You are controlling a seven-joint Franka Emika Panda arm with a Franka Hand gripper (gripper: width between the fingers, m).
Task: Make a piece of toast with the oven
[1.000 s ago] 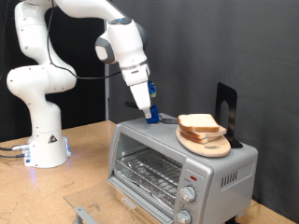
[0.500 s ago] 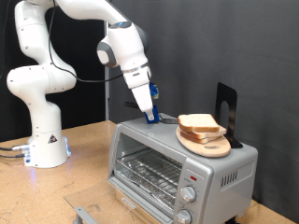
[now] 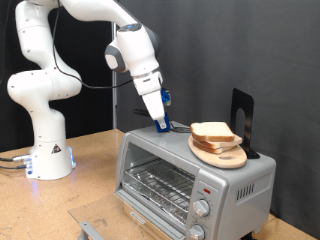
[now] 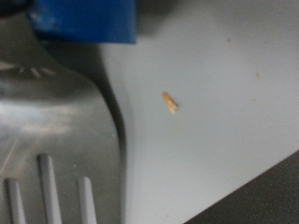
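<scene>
The silver toaster oven [image 3: 190,175] stands at the exterior view's lower right, door open, with its wire rack showing inside. Two slices of toast [image 3: 213,133] are stacked on a round wooden board [image 3: 222,153] on the oven's top. My gripper [image 3: 160,122] points down at the oven top, just left of the toast, and is open above a spatula. In the wrist view the slotted metal spatula blade [image 4: 56,149] lies on the grey oven top [image 4: 224,65], beside a small crumb [image 4: 169,102].
A black upright stand [image 3: 241,118] sits on the oven behind the board. The oven has two knobs [image 3: 203,208] and a red light at its front right. The arm's white base [image 3: 45,150] stands on the wooden table at the exterior view's left.
The arm's wrist has shifted very slightly. The gripper tip stays at the same spot on the oven top, and the toast has not moved.
</scene>
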